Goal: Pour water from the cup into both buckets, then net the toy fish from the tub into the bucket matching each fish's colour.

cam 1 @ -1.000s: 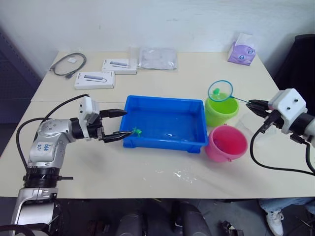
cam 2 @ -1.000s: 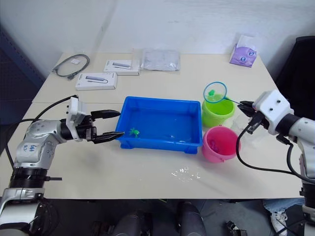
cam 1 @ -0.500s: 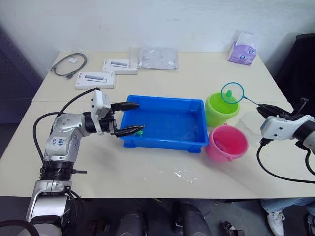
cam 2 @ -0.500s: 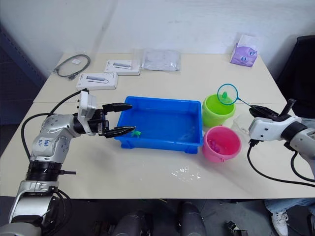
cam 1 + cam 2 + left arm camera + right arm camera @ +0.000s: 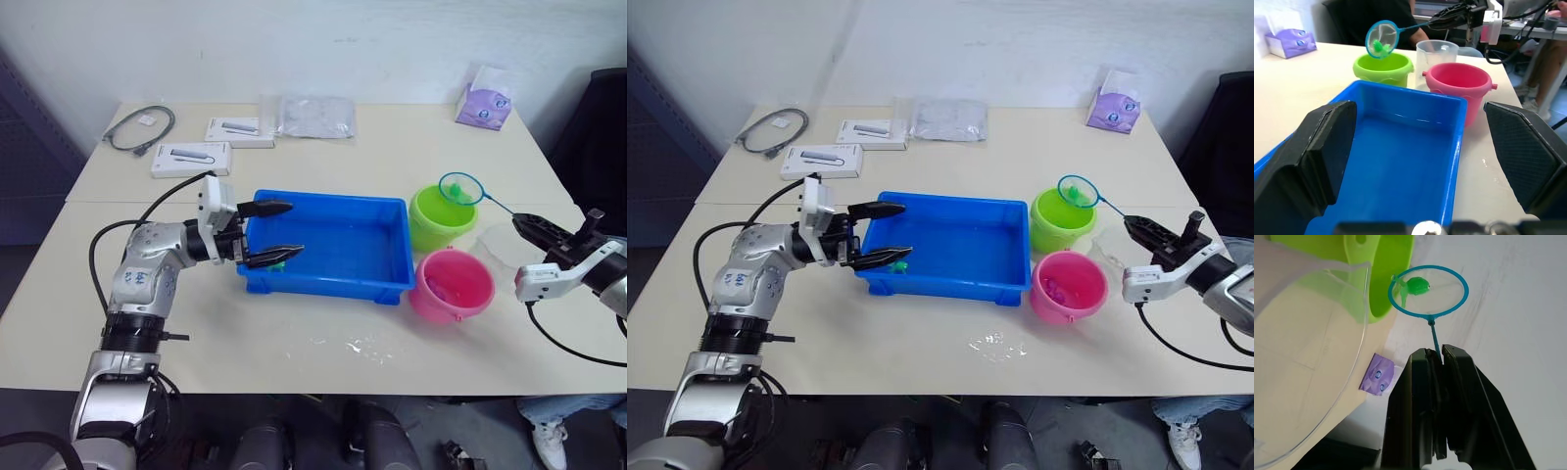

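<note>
My right gripper (image 5: 1439,363) is clamped tight on the thin handle of the small hand net with the round blue hoop (image 5: 461,188), and I hold that hoop in the air above the far rim of the lime green round plastic bucket (image 5: 440,218). A tiny green toy fish (image 5: 1416,285) sits in the mesh, close to the hoop's edge. Just in front of the green bucket stands the pink round plastic bucket (image 5: 450,286), the two close beside each other, and the clear see-through plastic measuring cup (image 5: 1436,52) stands right next to both, on my right-hand side of them. The shallow rectangular bright blue plastic tub (image 5: 330,247) lies to the left of the buckets on the pale table (image 5: 294,333). My left gripper (image 5: 265,234) has its two black fingers spread wide apart, holding nothing, reaching over the tub's left end; another small green toy fish (image 5: 278,262) lies in the tub just by my lower finger. A few drops of spilled water (image 5: 364,348) glisten on the table in front of the tub.
</note>
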Robot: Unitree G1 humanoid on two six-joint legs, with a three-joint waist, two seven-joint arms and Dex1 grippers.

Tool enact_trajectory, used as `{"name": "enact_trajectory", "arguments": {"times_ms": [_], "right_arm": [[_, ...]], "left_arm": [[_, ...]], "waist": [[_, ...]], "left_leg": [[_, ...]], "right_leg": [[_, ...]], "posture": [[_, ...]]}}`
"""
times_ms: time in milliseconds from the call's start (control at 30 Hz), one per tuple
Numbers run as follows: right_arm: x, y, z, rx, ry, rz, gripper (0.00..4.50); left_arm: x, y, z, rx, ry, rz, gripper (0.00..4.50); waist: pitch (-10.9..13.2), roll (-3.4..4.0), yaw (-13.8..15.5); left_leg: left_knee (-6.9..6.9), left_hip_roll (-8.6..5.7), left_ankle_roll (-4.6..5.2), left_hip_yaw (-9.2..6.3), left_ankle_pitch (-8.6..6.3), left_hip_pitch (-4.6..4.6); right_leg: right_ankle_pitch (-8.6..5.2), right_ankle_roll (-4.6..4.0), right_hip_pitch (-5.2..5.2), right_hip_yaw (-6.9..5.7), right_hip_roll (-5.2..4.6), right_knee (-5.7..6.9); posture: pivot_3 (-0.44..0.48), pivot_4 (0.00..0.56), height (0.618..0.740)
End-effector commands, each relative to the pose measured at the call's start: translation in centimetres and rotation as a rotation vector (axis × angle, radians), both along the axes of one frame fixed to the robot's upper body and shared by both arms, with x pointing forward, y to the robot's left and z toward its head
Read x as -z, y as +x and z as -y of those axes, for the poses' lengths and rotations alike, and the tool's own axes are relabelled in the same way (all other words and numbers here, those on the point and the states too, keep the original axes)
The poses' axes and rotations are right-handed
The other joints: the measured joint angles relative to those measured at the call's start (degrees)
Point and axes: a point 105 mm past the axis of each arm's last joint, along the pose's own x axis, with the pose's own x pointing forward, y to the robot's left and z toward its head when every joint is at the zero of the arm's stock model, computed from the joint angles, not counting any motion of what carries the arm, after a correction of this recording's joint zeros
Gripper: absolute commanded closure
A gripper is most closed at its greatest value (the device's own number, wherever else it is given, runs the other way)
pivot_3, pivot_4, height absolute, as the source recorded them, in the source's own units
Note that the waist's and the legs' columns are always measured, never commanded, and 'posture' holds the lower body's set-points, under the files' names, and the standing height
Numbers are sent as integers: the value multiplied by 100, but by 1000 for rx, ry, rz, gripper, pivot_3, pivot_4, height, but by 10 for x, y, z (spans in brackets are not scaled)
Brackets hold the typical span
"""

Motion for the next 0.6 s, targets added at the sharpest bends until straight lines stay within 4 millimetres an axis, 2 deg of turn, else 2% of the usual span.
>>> {"name": "enact_trajectory", "arguments": {"times_ms": [33, 133, 233, 333, 433, 533, 600], "right_arm": [[-8, -2, 9, -3, -34, 46, 4500], [-15, -3, 15, 17, 1, 102, 4500], [-9, -6, 6, -24, 15, 82, 4500], [-23, -8, 7, -17, 56, 133, 4500], [-27, -10, 4, -33, 68, 138, 4500], [-29, -9, -5, -51, 167, 120, 4500], [-35, -5, -20, -88, 359, 55, 4500]], "left_arm": [[-9, 2, 3, 21, 6, 32, 32], [-10, 3, 4, 28, 3, 32, 32], [-8, 4, 3, 27, 2, 27, 32], [-7, 6, -2, 7, 5, 28, 32], [-7, 7, -8, -14, 10, 31, 32], [-5, 6, -16, -32, 23, 26, 32], [-3, 6, -25, -61, 36, 22, 32]], "waist": [[0, 0, 0], [0, 0, -1], [0, 0, -2], [0, 0, -2], [0, 0, -2], [0, 0, -5], [0, 0, -24]], "left_leg": [[0, 0, 0, 0, 0, 0], [-3, 0, -1, 1, 1, -1], [-3, 0, -1, 0, 1, -1], [-3, 1, -2, 0, 2, -1], [-3, 1, -2, 0, 2, -1], [-3, 1, -2, -1, 2, 0], [-4, 2, -2, -1, 2, 1]], "right_leg": [[0, 0, 0, 0, 0, 0], [0, 0, -1, 0, 1, 0], [0, 0, 0, 0, 2, -2], [0, 0, -1, 0, 2, -2], [0, 0, 0, 1, 2, -2], [0, 0, 0, 0, 2, -2], [0, 0, 0, 0, 3, -2]], "posture": [[0, 150, 740], [0, 150, 740], [0, 150, 740], [0, 150, 740], [0, 150, 740], [0, 150, 740], [0, 150, 740]]}}
